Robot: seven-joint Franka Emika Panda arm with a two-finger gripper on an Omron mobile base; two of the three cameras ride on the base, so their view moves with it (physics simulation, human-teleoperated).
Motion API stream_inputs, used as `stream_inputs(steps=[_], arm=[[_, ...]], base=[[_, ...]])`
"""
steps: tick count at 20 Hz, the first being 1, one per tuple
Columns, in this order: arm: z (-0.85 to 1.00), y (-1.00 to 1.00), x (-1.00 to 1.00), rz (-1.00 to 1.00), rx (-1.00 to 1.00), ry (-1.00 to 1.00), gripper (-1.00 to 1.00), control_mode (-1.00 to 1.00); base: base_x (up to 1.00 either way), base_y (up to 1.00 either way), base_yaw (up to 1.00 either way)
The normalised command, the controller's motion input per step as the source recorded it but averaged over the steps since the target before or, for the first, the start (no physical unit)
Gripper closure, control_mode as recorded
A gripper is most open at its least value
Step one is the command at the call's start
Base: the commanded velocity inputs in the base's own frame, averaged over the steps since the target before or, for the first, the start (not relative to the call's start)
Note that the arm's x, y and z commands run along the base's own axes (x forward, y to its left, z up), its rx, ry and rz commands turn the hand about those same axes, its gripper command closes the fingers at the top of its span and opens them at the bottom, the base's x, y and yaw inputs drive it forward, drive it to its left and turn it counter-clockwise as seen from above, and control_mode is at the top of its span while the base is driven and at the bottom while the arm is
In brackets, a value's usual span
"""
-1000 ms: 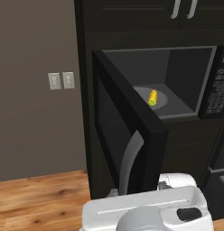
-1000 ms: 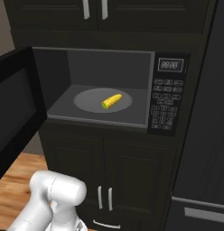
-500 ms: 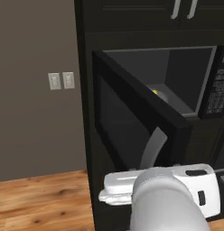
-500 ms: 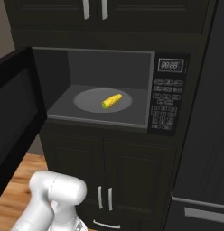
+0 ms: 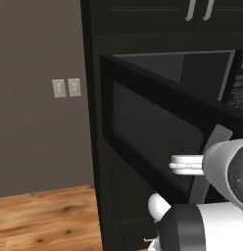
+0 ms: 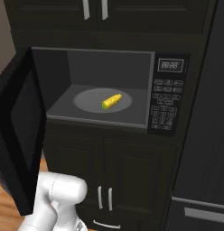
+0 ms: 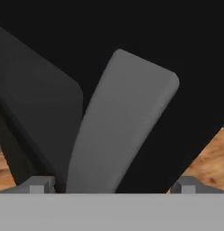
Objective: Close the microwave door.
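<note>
While the fingers point(image 7: 38, 184) stand spread, the handle point(image 7: 123, 126) sits between them — seemingly untouched.

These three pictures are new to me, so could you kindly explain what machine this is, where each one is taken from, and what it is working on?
It is a rendered kitchen with a white robot arm on a driving base. Two cameras ride on that base behind the arm, one to its left and one to its right; the third sits on the hand and looks along the fingers.

From the right you see the microwave, built in among dark cabinets, with a yellow corn cob on its round turntable and a keypad beside it. The microwave door stands partly open, swung out to the left.

From the left, the gripper is right at the door's outer face, close to the grey handle. The hand view shows that handle very near, running between the two finger tips. Nothing is held; the fingers stand apart.
</note>
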Motion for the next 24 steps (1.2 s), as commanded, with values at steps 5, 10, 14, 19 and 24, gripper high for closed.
stream_inputs(steps=[5, 10, 14, 19, 24], arm=[[-0.06, -0.99, 0.99, -0.06, 0.09, 0.01, -1.0, -1.0], [-0.01, -0.85, 1.0, -0.03, 0.07, 0.0, -1.0, -1.0], [0.0, -0.54, 1.0, 0.0, 0.07, 0.0, -1.0, -1.0], [-0.02, -0.4, 1.0, 0.0, 0.08, 0.0, -1.0, -1.0], [-0.18, -0.19, 1.0, 0.0, 0.09, -0.03, -1.0, -1.0]], base=[[0.0, 0.0, 0.0], [0.0, 0.0, 0.0], [0.0, 0.0, 0.0], [0.0, 0.0, 0.0], [0.0, 0.0, 0.0]])
